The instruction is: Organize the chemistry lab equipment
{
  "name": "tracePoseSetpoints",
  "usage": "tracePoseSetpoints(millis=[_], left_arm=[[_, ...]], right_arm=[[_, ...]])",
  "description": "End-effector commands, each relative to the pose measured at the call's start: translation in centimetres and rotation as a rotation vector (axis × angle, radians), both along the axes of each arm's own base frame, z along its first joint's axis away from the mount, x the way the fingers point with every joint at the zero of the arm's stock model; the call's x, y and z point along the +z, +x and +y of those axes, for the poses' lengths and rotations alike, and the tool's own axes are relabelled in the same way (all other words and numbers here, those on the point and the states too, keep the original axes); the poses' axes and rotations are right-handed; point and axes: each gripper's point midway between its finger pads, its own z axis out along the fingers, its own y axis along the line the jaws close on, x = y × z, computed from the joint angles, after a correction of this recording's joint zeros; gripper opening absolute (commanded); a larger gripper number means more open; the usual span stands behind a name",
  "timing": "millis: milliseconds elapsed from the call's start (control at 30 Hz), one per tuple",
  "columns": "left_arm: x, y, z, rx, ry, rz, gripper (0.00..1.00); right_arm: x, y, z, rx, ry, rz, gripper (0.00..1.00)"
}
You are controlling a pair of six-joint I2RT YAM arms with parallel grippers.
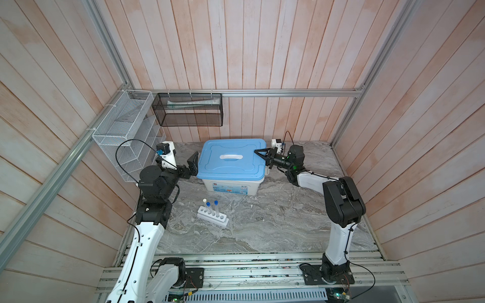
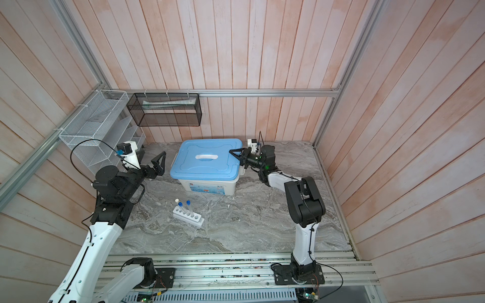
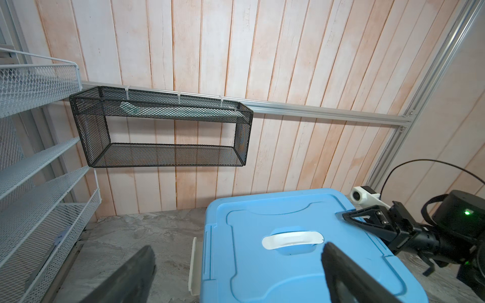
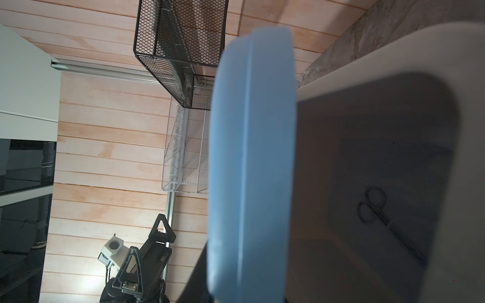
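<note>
On the marble tabletop (image 1: pixel 262 223), the rack (image 1: pixel 213 217) holds three tubes (image 1: pixel 211 208) upright, front left. The left end effector (image 1: pixel 193 164) hangs released beside the bin (image 1: pixel 228 187). The right end effector (image 1: pixel 261 157) straddles the lid (image 1: pixel 231 170) edge; its grip cannot be told.

Soft even light, bowed wide-angle edges; close blue lid (image 4: pixel 249 157) blurred

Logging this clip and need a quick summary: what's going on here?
The right gripper has the edge of the blue plastic lid between its jaws, raised off the white plastic bin on that side; how firm the grip is cannot be told. The left gripper hangs open beside the bin. Three capped clear tubes stand in the white six-hole rack in front, untouched.
</note>
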Motion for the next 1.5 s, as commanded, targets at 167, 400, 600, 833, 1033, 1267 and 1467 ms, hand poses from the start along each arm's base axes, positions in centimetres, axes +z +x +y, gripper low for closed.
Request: tracePoseSetpoints(millis=[167,400,600,833,1033,1267,1467], left_arm=[[0.0,0.0,0.2,0.003,-0.001,-0.008,1.0],[0.1,0.0,0.1,0.001,-0.004,-0.009,1.0],[0.1,0.1,0.1,-0.003,-0.005,-0.009,1.0],[0.1,0.2,0.1,-0.004,-0.004,-0.008,1.0],[0.2,0.2,-0.1,-0.015,-0.006,-0.011,1.0],[0.2,0.2,-0.2,-0.017,-0.009,-0.009,1.0],[0.3,0.0,-0.2,-0.018,-0.009,-0.008,1.0]], right_arm=[[1.2,0.1,-1.4,-0.03,-0.01,-0.051,0.23],[1.0,0.3,-2.7,-0.053,-0.032,-0.066,0.23],[1.0,0.4,-3.4,-0.065,-0.043,-0.072,0.23],[0.2,-0.5,-4.1,-0.079,-0.052,-0.058,0.23],[-0.7,-1.1,-5.2,-0.101,-0.068,-0.046,0.23],[-1.0,-0.8,-6.2,-0.118,-0.078,-0.049,0.23],[-1.2,-0.4,-6.3,-0.116,-0.084,-0.052,0.23]])
